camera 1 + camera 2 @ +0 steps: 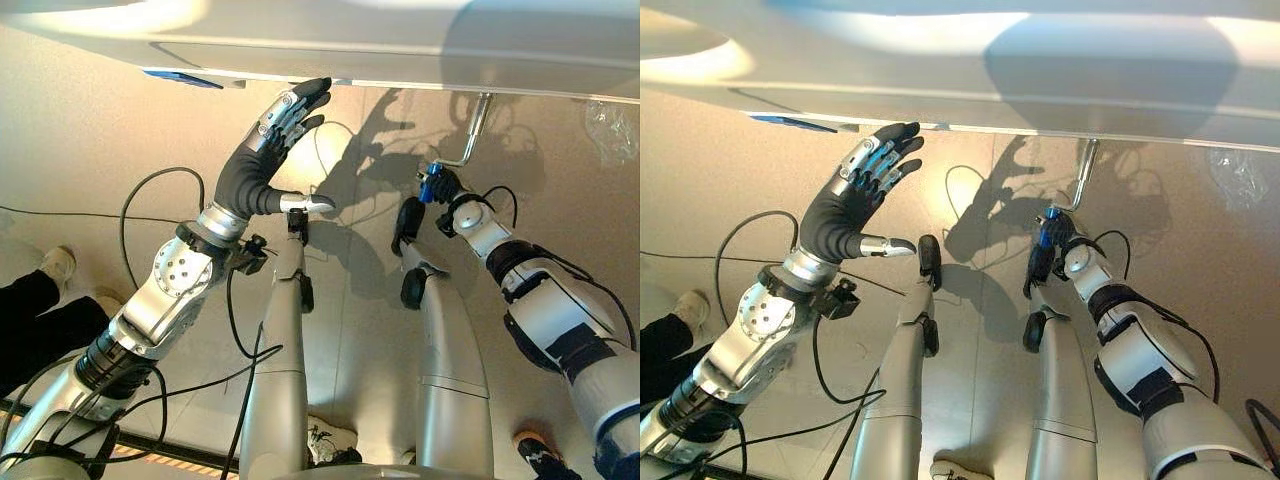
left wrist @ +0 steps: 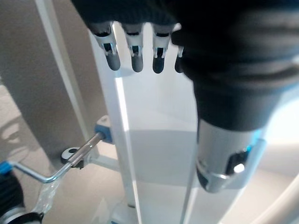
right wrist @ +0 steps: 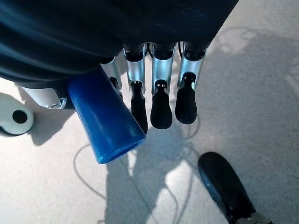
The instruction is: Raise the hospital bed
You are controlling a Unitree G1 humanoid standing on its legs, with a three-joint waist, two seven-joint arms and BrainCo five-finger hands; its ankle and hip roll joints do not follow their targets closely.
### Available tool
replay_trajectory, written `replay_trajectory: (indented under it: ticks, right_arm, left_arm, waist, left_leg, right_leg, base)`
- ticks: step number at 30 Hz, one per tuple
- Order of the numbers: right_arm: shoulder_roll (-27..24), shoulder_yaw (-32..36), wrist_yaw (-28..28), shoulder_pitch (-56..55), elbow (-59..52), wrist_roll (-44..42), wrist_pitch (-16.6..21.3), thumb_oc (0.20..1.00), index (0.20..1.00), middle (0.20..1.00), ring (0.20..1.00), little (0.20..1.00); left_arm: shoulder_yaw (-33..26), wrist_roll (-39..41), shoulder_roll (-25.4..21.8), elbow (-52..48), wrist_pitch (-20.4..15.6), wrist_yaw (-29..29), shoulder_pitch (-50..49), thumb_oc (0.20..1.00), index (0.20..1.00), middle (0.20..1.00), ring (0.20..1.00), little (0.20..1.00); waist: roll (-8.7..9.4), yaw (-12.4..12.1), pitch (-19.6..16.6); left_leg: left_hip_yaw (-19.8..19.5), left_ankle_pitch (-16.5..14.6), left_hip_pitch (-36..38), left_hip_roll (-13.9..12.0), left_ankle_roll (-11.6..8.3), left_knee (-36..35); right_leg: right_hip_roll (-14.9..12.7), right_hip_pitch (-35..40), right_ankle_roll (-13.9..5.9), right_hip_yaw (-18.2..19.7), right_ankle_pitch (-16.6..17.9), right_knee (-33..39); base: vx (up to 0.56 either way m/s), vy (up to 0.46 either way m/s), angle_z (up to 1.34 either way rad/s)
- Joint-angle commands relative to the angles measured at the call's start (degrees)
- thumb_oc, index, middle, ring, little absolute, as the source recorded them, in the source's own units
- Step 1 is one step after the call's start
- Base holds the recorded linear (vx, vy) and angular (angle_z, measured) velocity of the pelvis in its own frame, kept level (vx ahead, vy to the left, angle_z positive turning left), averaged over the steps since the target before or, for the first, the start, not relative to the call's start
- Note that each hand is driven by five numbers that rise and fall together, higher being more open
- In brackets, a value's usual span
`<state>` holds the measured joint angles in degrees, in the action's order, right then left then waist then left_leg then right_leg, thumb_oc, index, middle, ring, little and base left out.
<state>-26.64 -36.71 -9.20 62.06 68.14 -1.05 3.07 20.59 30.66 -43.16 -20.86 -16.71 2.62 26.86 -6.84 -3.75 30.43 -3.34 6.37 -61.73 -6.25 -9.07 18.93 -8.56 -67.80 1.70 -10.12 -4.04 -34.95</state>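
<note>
A: Blue plastic, that grip — the right hand has its fingers curled round it, thumb side hidden.

B: And it belongs to what?

A: A bent metal crank that runs up from the grip to the underside of the white bed, which spans the far edge of the scene. In the left wrist view the same crank sticks out from the bed's frame beside a white upright post.

B: The left hand?

A: The left hand is spread wide, fingers straight, raised just under the bed's edge on the left. Whether the fingertips touch it, I cannot tell. It holds nothing.

B: Anything else about?

A: A person's dark trouser leg and pale shoe at the far left, on the beige floor.
</note>
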Motion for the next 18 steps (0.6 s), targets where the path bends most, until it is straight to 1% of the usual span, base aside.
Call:
replay_trajectory:
  ticks: [1, 5, 6, 7, 9, 10, 12, 13, 14, 15, 16, 17, 18]
  right_arm:
    - [16.14, -11.52, 5.89, 0.59, -7.49, 11.02, 4.41, 0.2, 0.2, 0.2, 0.2, 0.2]
    - [15.21, -10.39, 5.86, -1.88, -20.23, 4.68, 7.34, 0.2, 0.2, 0.2, 0.2, 0.2]
    - [13.06, -10.53, 6.14, -2.85, -28.23, 2.08, 8.56, 0.2, 0.2, 0.2, 0.2, 0.2]
    - [12.4, -10.39, 6.19, -3.5, -30.06, 0.82, 9.31, 0.2, 0.2, 0.2, 0.2, 0.2]
    - [9.62, -8.96, 5.33, -6.05, -37.13, -3.1, 11.69, 0.2, 0.2, 0.2, 0.2, 0.2]
    - [7.23, -8.81, 4.74, -6.91, -41.46, -3.88, 12.9, 0.2, 0.2, 0.2, 0.2, 0.2]
    - [2.89, -8.65, 5.3, -8.77, -47.77, -5.41, 14.38, 0.2, 0.2, 0.2, 0.2, 0.2]
    - [2.86, -8.63, 5.3, -8.79, -47.79, -5.41, 14.36, 0.2, 0.2, 0.2, 0.2, 0.2]
    - [-0.76, -8.67, 5.59, -10.14, -53.36, -6.57, 15.62, 0.2, 0.2, 0.2, 0.2, 0.2]
    - [-2.04, -8.75, 6.34, -10.56, -55.2, -7.35, 15.93, 0.2, 0.2, 0.2, 0.2, 0.2]
    - [-2.15, -8.69, 6.39, -10.63, -55.33, -7.39, 15.85, 0.2, 0.2, 0.2, 0.2, 0.2]
    - [-4.26, -7.68, 6.33, -12.06, -59.78, -9.56, 17.1, 0.2, 0.2, 0.2, 0.2, 0.2]
    - [-5.25, -7.39, 6.55, -12.91, -61.87, -10.23, 17.38, 0.2, 0.2, 0.2, 0.2, 0.2]
  left_arm:
    - [-1.12, 0.25, 0.88, -6.09, -3.54, 0.5, -1.28, 1.0, 1.0, 1.0, 1.0, 1.0]
    - [-1.26, 0.04, -0.62, -6.16, -4.16, 1.08, -2.16, 1.0, 1.0, 1.0, 1.0, 1.0]
    - [-1.08, -0.51, -1.57, -6.06, -4.45, 1.64, -2.38, 1.0, 1.0, 1.0, 1.0, 1.0]
    - [-0.92, -0.69, -1.97, -5.95, -4.52, 1.82, -2.43, 1.0, 1.0, 1.0, 1.0, 1.0]
    - [-0.51, -1.57, -3.01, -5.53, -5.14, 2.54, -2.57, 1.0, 1.0, 1.0, 1.0, 1.0]
    - [-0.13, -2.0, -4.05, -5.51, -5.59, 2.78, -2.51, 1.0, 1.0, 1.0, 1.0, 1.0]
    - [0.67, -2.9, -5.54, -5.2, -6.2, 3.08, -1.85, 1.0, 1.0, 1.0, 1.0, 1.0]
    - [0.71, -2.9, -5.53, -5.18, -6.21, 3.08, -1.81, 1.0, 1.0, 1.0, 1.0, 1.0]
    - [0.76, -3.33, -7.3, -4.9, -6.72, 3.14, -1.86, 1.0, 1.0, 1.0, 1.0, 1.0]
    - [0.8, -3.71, -8.03, -4.97, -6.88, 3.14, -1.83, 1.0, 1.0, 1.0, 1.0, 1.0]
    - [0.86, -3.72, -8.01, -4.96, -6.89, 3.15, -1.79, 1.0, 1.0, 1.0, 1.0, 1.0]
    - [0.85, -4.17, -9.38, -5.05, -7.48, 3.6, -1.98, 1.0, 1.0, 1.0, 1.0, 1.0]
    - [0.82, -4.57, -9.87, -5.19, -7.48, 3.64, -2.23, 1.0, 1.0, 1.0, 1.0, 1.0]
  waist:
    - [-4.43, -2.3, -0.63]
    - [-3.81, -1.85, -0.63]
    - [-3.29, -1.39, -0.63]
    - [-3.13, -1.21, -0.63]
    - [-2.67, -0.62, -0.63]
    - [-2.41, -0.31, -0.63]
    - [-1.94, 0.17, -0.63]
    - [-1.95, 0.15, -0.63]
    - [-1.46, 0.7, -0.63]
    - [-1.34, 0.8, -0.63]
    - [-1.37, 0.76, -0.63]
    - [-0.85, 1.18, -0.63]
    - [-0.66, 1.37, -0.63]
  left_leg:
    - [0.24, -2.76, -3.04, 4.34, 3.68, 2.17]
    - [0.45, -2.71, -3.04, 4.15, 3.65, 2.11]
    - [0.67, -2.72, -3.08, 3.98, 3.6, 2.19]
    - [0.72, -2.71, -3.1, 3.98, 3.59, 2.17]
    - [0.76, -2.66, -3.02, 4.01, 3.55, 2.29]
    - [0.81, -2.64, -2.9, 3.93, 3.54, 2.25]
    - [0.91, -2.59, -2.76, 3.88, 3.49, 2.2]
    - [0.91, -2.59, -2.75, 3.87, 3.49, 2.2]
    - [0.91, -2.57, -2.58, 3.82, 3.48, 2.16]
    - [0.96, -2.58, -2.47, 3.84, 3.48, 2.16]
    - [0.96, -2.58, -2.44, 3.83, 3.48, 2.14]
    - [1.03, -2.46, -2.48, 3.79, 3.48, 2.32]
    - [1.05, -2.42, -2.36, 3.77, 3.47, 2.2]
  right_leg:
    - [-1.25, 0.29, -7.49, 0.13, -0.54, 0.03]
    - [-1.2, 0.47, -7.5, 0.28, -0.22, 0.51]
    - [-1.23, 0.46, -7.55, 0.3, -0.11, 0.66]
    - [-1.2, 0.47, -7.55, 0.27, -0.1, 0.73]
    - [-1.12, 0.64, -7.59, 0.42, -0.04, 0.87]
    - [-1.13, 0.67, -7.66, 0.51, -0.03, 0.87]
    - [-1.18, 0.81, -7.81, 0.53, 0.04, 0.95]
    - [-1.18, 0.82, -7.81, 0.53, 0.04, 0.95]
    - [-1.11, 0.97, -7.83, 0.53, 0.14, 1.1]
    - [-1.06, 1.06, -7.85, 0.51, 0.16, 1.17]
    - [-1.06, 1.08, -7.86, 0.51, 0.16, 1.17]
    - [-1.0, 1.2, -7.98, 0.54, 0.47, 1.37]
    - [-1.02, 1.34, -8.04, 0.51, 0.53, 1.56]
  base:
    - [0.0, 0.0, 0.0]
    - [0.0, 0.011, -0.03]
    - [0.0, 0.0, 0.0]
    - [0.0, 0.0, 0.0]
    - [0.0, 0.0, 0.0]
    - [0.0, 0.0, 0.0]
    - [0.0, 0.0, 0.0]
    - [0.0, 0.0, 0.0]
    - [0.0, 0.0, 0.0]
    - [0.0, 0.0, 0.0]
    - [0.0, 0.0, 0.0]
    - [0.0, 0.0, 0.0]
    - [0.0, 0.0, 0.0]
